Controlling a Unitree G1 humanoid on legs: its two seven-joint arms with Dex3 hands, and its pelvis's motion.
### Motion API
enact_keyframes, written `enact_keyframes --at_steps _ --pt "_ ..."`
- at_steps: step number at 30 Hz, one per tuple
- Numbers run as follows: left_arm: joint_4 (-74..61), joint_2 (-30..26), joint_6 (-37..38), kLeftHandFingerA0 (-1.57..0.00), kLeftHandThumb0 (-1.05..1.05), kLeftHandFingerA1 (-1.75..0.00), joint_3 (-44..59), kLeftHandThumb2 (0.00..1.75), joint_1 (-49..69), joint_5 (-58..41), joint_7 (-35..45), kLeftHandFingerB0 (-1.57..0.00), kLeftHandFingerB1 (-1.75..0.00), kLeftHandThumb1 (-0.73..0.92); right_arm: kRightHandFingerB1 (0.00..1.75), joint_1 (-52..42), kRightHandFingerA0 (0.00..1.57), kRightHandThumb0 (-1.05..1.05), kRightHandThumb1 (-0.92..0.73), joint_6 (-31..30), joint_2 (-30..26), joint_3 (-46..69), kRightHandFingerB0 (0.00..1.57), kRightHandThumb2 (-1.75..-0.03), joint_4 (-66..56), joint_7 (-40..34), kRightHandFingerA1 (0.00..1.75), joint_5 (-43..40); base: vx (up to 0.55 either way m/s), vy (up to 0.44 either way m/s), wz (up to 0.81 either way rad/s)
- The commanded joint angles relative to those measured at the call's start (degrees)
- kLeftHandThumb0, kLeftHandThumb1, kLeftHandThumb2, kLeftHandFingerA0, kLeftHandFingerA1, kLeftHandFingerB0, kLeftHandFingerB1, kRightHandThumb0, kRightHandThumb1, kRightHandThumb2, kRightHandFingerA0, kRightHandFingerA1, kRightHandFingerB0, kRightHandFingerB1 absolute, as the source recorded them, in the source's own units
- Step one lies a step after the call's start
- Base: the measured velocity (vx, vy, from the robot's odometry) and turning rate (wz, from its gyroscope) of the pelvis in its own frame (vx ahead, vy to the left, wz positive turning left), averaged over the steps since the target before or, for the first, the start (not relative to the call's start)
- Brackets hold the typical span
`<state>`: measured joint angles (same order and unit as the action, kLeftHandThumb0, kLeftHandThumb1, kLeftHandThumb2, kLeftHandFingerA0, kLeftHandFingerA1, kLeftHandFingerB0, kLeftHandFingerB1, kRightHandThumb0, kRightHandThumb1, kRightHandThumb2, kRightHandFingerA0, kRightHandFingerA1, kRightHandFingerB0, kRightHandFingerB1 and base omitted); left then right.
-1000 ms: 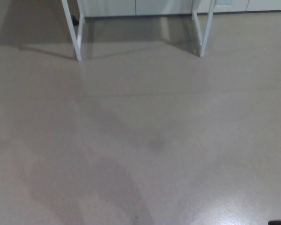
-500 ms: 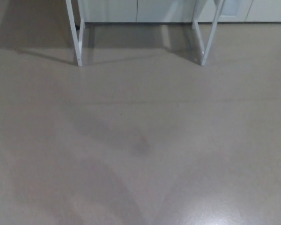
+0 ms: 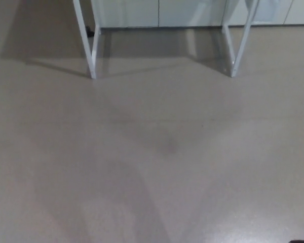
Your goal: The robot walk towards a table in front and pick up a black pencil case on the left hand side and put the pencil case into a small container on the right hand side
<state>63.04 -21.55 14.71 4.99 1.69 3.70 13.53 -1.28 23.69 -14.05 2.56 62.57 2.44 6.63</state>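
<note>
Grey floor (image 3: 152, 167): most of the picture is filled by it. It is smooth, with soft shadows on it.
Table: only two white legs are seen, at the top of the picture, the left leg (image 3: 86, 40) and the right leg (image 3: 240, 43). The table top is cut off above the edge.
White cupboards (image 3: 157, 12): these are seen behind the legs, against the far wall.
Pencil case: it is not seen. It is judged to be up on the table top, ahead and to the left, out of the picture.
Long side of the case: which way it runs cannot be told.
Small container: it is not seen either. It is judged to be on the right of the table top.
Left hand: it is not in view, so it cannot be told if the fingers are spread or closed.
Right hand: it is not in view, and the same is true of it.
Nearer hand: this cannot be told yet. The left one is guessed, since the case is said to be on the left.
Step in hand: the walk to the table is judged not yet done. More steps straight ahead are needed before anything can be reached.
</note>
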Motion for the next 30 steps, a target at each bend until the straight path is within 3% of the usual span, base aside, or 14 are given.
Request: enact_keyframes --at_steps 1,4,5,6,19,30 --pt "0.3 -0.7 1.5 -0.37 -0.44 -0.43 -0.1 0.55 0.3 0.1 -0.5 -0.25 -0.31 0.49 0.45 0.0 0.63 -0.28 -0.45 0.6 -0.3 0.1 0.44 -0.53 0.5 0.0 0.53 -0.4 0.23 -0.152 0.08" --pt "0.1 -0.9 1.4 -0.36 -0.44 -0.44 -0.6 0.55 0.3 0.7 -1.0 -0.26 -0.31 0.49 0.46 -0.1 0.64 -0.27 -0.44 0.8 0.0 0.5 0.44 -0.53 0.6 0.6 0.54 -1.0 0.24 -0.104 -0.04" --pt "0.2 -0.9 1.4 -0.31 -0.5 -0.51 -0.7 0.7 0.3 0.7 -0.9 -0.2 -0.41 0.39 0.45 -0.1 0.64 -0.28 -0.45 0.9 -0.1 0.4 0.44 -0.53 0.6 0.5 0.53 -0.9 0.2 -0.044 -0.09" --pt "0.1 -0.9 1.4 -0.36 -0.43 -0.43 -0.8 0.55 0.3 0.7 -1.0 -0.27 -0.31 0.49 0.45 -0.2 0.64 -0.27 -0.45 0.7 -0.1 0.3 0.44 -0.53 0.4 0.4 0.53 -0.7 0.14 0.004 -0.12" --pt "0.4 -1.2 1.2 -0.37 -0.42 -0.42 -1.2 0.55 -0.3 0.5 -1.3 -0.27 -0.32 0.51 0.45 0.2 0.67 -0.28 -0.45 1.2 -0.3 -0.4 0.45 -0.53 0.5 -0.5 0.54 0.2 0.21 0.151 -0.07" --pt "0.5 -1.2 1.7 -0.38 -0.41 -0.4 -1.5 0.55 0.8 0.6 -1.6 -0.28 -0.32 0.5 0.44 -1.1 0.65 -0.28 -0.46 1.1 -0.5 -0.9 0.44 -0.53 0.3 -0.5 0.52 0.5 0.27 -0.134 0.13"
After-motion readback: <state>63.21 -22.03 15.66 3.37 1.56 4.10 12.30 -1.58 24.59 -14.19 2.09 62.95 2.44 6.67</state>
